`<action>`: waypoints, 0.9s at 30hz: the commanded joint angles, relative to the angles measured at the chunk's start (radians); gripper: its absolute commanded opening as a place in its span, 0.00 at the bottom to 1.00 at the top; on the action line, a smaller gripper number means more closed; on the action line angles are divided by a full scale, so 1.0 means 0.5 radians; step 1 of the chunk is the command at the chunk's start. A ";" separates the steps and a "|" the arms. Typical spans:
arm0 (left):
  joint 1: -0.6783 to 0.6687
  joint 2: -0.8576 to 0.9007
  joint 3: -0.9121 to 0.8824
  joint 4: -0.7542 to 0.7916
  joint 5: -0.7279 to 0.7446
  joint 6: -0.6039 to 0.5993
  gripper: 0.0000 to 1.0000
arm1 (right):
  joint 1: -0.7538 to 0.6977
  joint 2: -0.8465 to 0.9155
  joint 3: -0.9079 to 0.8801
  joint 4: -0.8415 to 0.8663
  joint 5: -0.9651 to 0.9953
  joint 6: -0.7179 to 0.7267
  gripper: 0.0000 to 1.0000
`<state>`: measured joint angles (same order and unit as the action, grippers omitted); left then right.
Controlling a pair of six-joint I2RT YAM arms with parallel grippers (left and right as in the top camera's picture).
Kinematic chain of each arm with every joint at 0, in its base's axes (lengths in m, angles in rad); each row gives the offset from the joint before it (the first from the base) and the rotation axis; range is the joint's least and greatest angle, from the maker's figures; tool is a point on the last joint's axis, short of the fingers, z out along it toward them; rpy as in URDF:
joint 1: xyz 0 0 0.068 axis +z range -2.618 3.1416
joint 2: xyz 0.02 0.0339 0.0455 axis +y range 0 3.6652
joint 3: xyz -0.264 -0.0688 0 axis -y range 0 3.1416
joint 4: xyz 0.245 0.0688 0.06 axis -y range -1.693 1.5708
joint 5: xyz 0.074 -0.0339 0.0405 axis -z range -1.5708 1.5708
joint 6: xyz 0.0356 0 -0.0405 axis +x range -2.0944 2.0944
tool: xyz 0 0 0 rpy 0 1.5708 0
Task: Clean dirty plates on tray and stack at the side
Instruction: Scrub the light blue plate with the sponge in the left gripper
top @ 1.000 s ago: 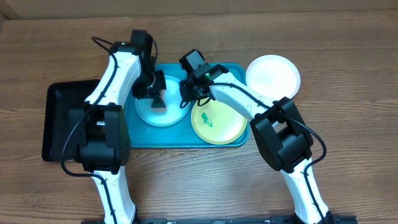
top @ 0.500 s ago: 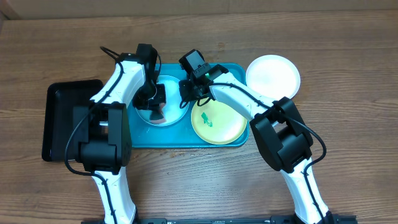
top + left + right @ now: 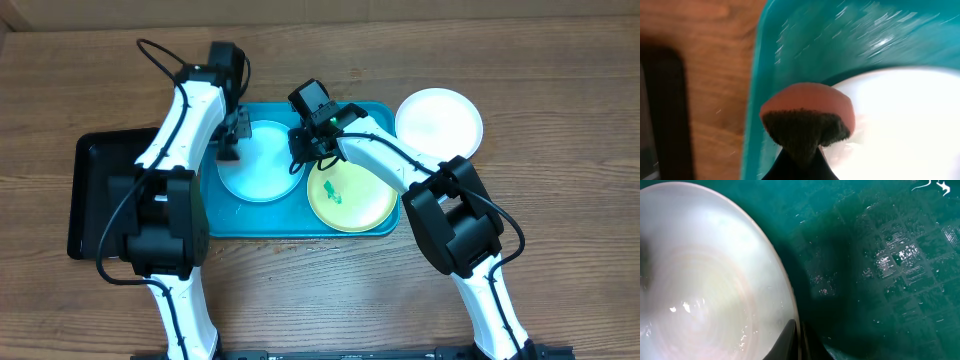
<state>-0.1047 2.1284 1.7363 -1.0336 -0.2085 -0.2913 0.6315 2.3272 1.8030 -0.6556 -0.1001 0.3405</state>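
Left gripper [image 3: 798, 162] clamped tight on a sponge [image 3: 807, 112], salmon foam over a dark scouring face, poised at the left rim of the pale cyan plate [image 3: 262, 168]. Across from it the right gripper [image 3: 799, 342] is pressed together too, and it looks to be pinching that plate's opposite rim, steadying it. The plate lies in the left half of the teal tray [image 3: 300, 231]. My read: thin, stiff, light plastic that would skate across the glossy tray floor under a scrub. So the raised rim is the place to grip, and firmly, since that sheen suggests slip. Looks now: cyan plate shiny, no smear I can make out; yellow-green plate [image 3: 365, 205] just beside it carries a green smear [image 3: 335, 193]; white plate [image 3: 438, 122] lies off the tray on the table [image 3: 560, 250], to the right
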 commanded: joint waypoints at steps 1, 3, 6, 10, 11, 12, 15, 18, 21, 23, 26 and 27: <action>0.003 0.005 0.069 0.015 0.472 -0.060 0.04 | -0.014 -0.042 -0.021 0.000 0.050 0.007 0.04; 0.001 0.019 0.038 0.057 0.658 -0.062 0.04 | -0.014 -0.042 -0.021 0.001 0.050 0.007 0.04; -0.005 0.020 -0.047 0.140 0.735 -0.067 0.04 | -0.014 -0.042 -0.021 0.000 0.050 0.007 0.04; -0.004 0.020 -0.169 0.233 0.726 -0.098 0.04 | -0.014 -0.042 -0.021 0.001 0.050 0.007 0.04; -0.001 0.020 -0.193 0.244 0.726 -0.098 0.04 | -0.014 -0.042 -0.021 0.001 0.050 0.007 0.04; 0.003 0.020 -0.214 0.254 0.720 -0.098 0.04 | -0.014 -0.042 -0.021 0.004 0.050 0.007 0.04; 0.005 0.020 -0.274 0.294 0.639 -0.097 0.04 | -0.014 -0.042 -0.021 0.010 0.050 0.007 0.04; 0.008 0.020 -0.346 0.401 0.495 -0.098 0.04 | -0.014 -0.042 -0.021 0.010 0.050 0.007 0.04; 0.019 0.020 -0.417 0.496 0.378 -0.097 0.04 | -0.014 -0.042 -0.021 0.009 0.050 0.007 0.04; 0.029 0.020 -0.465 0.549 0.285 -0.093 0.04 | -0.014 -0.042 -0.021 0.007 0.050 0.007 0.04; 0.041 0.020 -0.533 0.597 -0.002 -0.090 0.04 | -0.014 -0.042 -0.021 0.006 0.050 0.007 0.04; 0.043 0.020 -0.552 0.604 -0.122 -0.091 0.04 | -0.014 -0.042 -0.021 0.006 0.050 0.007 0.04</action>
<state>-0.1059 2.1185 1.5146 -0.7437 -0.0067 -0.3267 0.6308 2.3272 1.8027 -0.6487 -0.0967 0.3405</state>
